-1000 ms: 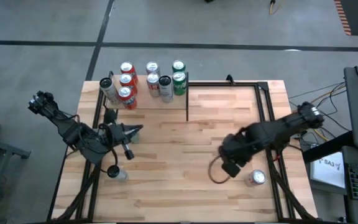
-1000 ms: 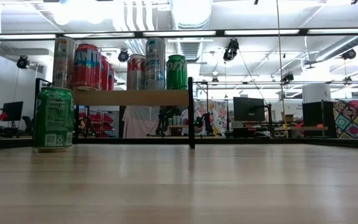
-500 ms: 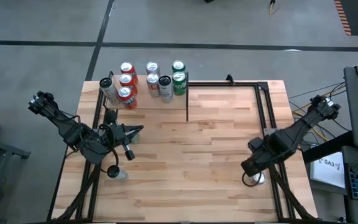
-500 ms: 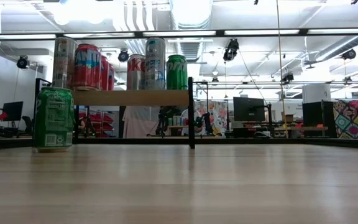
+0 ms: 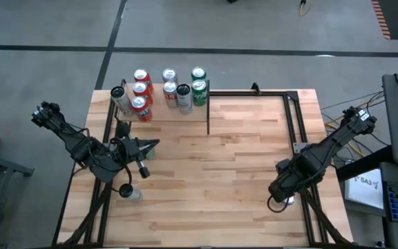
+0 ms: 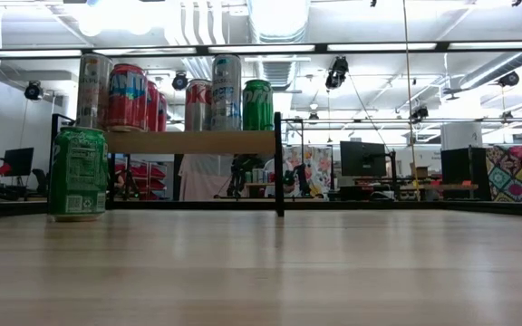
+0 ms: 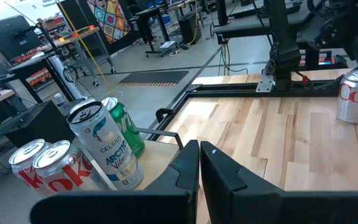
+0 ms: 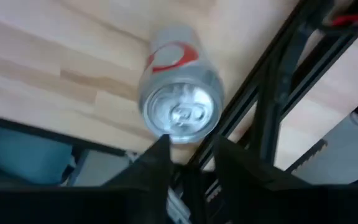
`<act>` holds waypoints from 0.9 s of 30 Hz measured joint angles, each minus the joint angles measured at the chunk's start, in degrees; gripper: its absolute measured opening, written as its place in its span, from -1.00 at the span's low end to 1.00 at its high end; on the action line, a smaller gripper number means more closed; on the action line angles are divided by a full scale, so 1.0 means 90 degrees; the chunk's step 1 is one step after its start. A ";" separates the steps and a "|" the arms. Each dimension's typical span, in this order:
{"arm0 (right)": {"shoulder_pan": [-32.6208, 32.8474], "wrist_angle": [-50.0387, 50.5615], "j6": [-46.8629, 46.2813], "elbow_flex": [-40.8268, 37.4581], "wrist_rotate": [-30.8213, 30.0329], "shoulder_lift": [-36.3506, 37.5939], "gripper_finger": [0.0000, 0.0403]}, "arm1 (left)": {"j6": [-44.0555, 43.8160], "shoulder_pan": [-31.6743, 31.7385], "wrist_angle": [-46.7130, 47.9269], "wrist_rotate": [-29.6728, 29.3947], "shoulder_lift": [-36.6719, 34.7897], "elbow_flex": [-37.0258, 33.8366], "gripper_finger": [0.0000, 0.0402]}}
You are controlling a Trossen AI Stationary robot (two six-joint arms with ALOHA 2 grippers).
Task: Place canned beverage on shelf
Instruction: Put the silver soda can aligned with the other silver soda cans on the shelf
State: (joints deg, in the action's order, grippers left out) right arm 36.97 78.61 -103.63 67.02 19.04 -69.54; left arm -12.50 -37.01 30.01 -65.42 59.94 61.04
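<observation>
Wooden tabletop (image 5: 213, 173): right pincer (image 8: 188, 158), fingers slightly parted, hovers directly above an upright silver can (image 8: 180, 87), not gripping. Left pincer (image 7: 199, 163) is closed, empty, near the shelf (image 6: 193, 141) of cans.

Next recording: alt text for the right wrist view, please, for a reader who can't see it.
A silver can with red markings stands upright on the wooden tabletop, seen from above beside a black frame rail. The right gripper hovers over it, fingers slightly parted, not gripping.
</observation>
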 joint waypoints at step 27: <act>0.0309 -0.0565 0.0185 -0.0046 -0.0288 -0.0702 0.62 | 0.0001 0.0000 -0.0001 -0.0004 0.0000 -0.0005 -1.00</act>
State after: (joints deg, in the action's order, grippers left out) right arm 39.75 73.53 -101.96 66.61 16.45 -75.86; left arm -12.49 -37.01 30.00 -65.45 59.94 60.99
